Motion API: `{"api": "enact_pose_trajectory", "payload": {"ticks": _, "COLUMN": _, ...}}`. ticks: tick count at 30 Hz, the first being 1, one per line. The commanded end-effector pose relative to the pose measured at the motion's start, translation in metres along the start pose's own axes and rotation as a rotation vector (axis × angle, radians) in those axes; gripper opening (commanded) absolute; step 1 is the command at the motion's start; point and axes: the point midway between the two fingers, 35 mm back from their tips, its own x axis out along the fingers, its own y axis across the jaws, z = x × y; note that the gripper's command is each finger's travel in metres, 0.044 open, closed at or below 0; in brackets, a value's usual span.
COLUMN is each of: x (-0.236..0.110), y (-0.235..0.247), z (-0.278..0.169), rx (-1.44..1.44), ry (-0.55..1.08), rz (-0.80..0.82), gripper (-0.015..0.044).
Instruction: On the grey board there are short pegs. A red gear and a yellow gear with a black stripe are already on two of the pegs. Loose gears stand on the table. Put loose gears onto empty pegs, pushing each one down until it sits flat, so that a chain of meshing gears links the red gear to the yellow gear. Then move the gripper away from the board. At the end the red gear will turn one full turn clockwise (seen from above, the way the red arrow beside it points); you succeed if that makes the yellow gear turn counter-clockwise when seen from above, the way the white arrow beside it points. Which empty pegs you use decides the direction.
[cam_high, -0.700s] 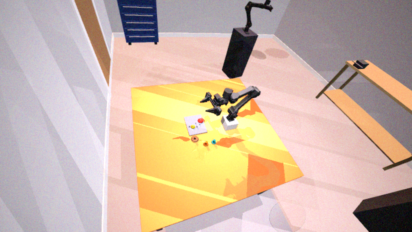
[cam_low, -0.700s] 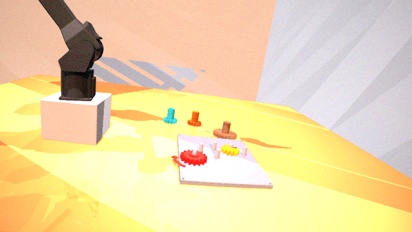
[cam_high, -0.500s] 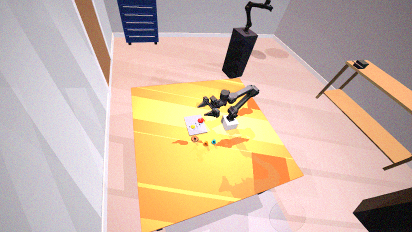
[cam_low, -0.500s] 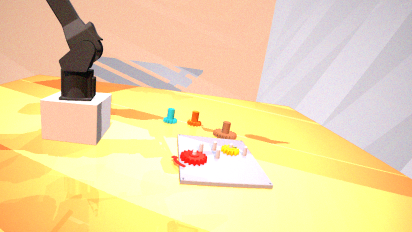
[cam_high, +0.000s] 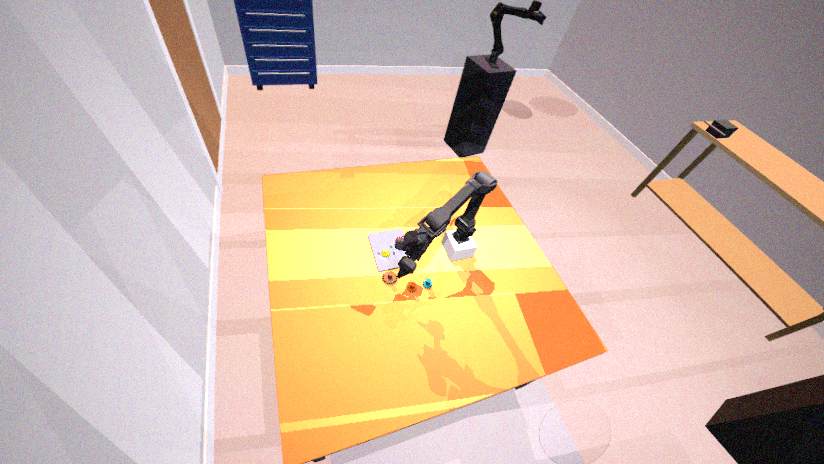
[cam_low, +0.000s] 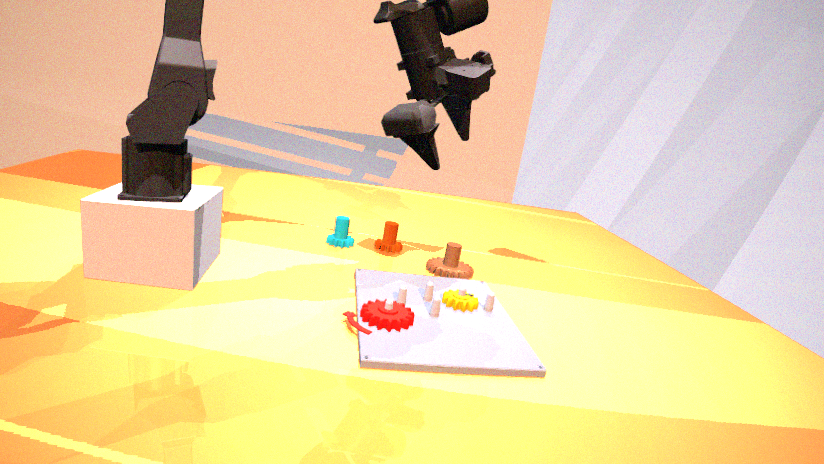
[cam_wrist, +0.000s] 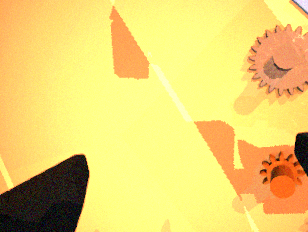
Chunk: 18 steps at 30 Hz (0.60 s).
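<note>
The grey board (cam_high: 377, 242) (cam_low: 461, 345) holds the red gear (cam_low: 387, 315), the yellow gear (cam_high: 385, 253) (cam_low: 460, 300) and several empty pegs, among them one peg (cam_low: 435, 307) between the gears and one peg (cam_low: 489, 302) beyond the yellow gear. A large brown gear (cam_high: 390, 278) (cam_low: 449, 267) (cam_wrist: 270, 47), a small orange gear (cam_high: 411, 287) (cam_low: 390, 233) (cam_wrist: 283, 185) and a small cyan gear (cam_high: 427, 283) (cam_low: 341, 227) stand upright on the table beside the board. My gripper (cam_low: 451, 153) (cam_wrist: 193, 155) is open and empty, high above the table. The cyan gear is outside the wrist view.
The arm's white base block (cam_high: 460, 247) (cam_low: 138, 242) stands on the table beside the board. The red arrow (cam_low: 356, 324) lies by the red gear. I cannot make out the white arrow. Shadows fall across the yellow-orange table (cam_high: 345, 363) (cam_low: 259, 345).
</note>
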Motion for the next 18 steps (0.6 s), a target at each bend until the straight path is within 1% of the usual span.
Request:
{"api": "enact_pose_trajectory", "payload": {"ticks": 1, "x": 0.043, "y": -0.039, "z": -0.048, "rx": 0.354, "ry": 0.127, "rz": -0.394, "gripper": 0.0440}}
{"api": "enact_pose_trajectory", "payload": {"ticks": 3, "x": 0.050, "y": -0.049, "z": -0.059, "rx": 0.433, "ry": 0.129, "rz": -0.495, "gripper": 0.0440}}
{"api": "enact_pose_trajectory", "payload": {"ticks": 4, "x": 0.049, "y": -0.052, "z": -0.062, "rx": 0.440, "ry": 0.128, "rz": -0.504, "gripper": 0.0440}}
{"api": "enact_pose_trajectory", "payload": {"ticks": 14, "x": 0.047, "y": -0.054, "z": -0.064, "rx": 0.443, "ry": 0.128, "rz": -0.509, "gripper": 0.0440}}
{"api": "enact_pose_trajectory", "payload": {"ticks": 18, "x": 0.060, "y": -0.061, "z": -0.068, "rx": 0.443, "ry": 0.128, "rz": -0.509, "gripper": 0.0440}}
